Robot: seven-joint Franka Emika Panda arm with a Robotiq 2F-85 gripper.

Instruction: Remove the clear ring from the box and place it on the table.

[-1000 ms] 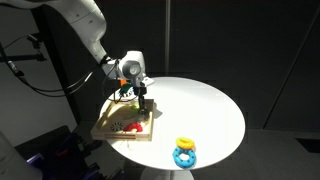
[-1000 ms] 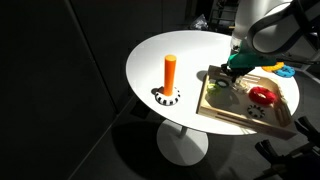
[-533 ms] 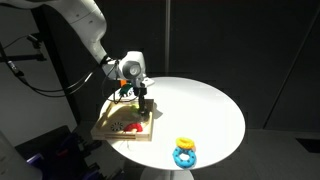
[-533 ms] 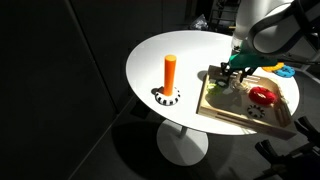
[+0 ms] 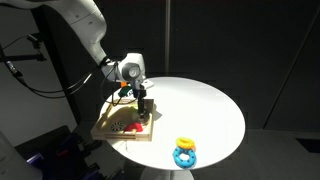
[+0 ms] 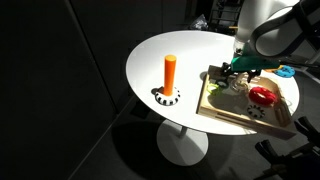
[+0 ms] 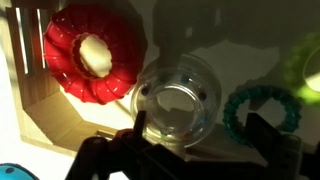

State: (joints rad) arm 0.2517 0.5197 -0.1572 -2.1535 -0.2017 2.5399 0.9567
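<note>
The clear ring [image 7: 176, 104] lies flat on the floor of the box [image 7: 32, 92], a tan wooden tray, in the wrist view. My gripper [image 7: 200, 140] hangs just over it, open, with nothing held. The ring sits nearer the left finger [image 7: 137, 133] than the right one [image 7: 268, 135]. In both exterior views the gripper [image 5: 146, 109] [image 6: 238, 80] is low over the box [image 5: 108, 131] [image 6: 226, 113], which stands at the edge of the white round table [image 5: 205, 105] [image 6: 160, 50]. The clear ring is hard to make out there.
In the box a red ring [image 7: 93, 52] [image 6: 262, 95] lies beside the clear one, with a teal ring [image 7: 258, 108] and a yellow-green piece [image 7: 305, 62]. An orange peg [image 6: 170, 72] stands on a striped base. A yellow and blue ring stack [image 5: 184, 152] sits on the table.
The jaws have gone from shut to open over the box. The arm has stayed almost where it was.
</note>
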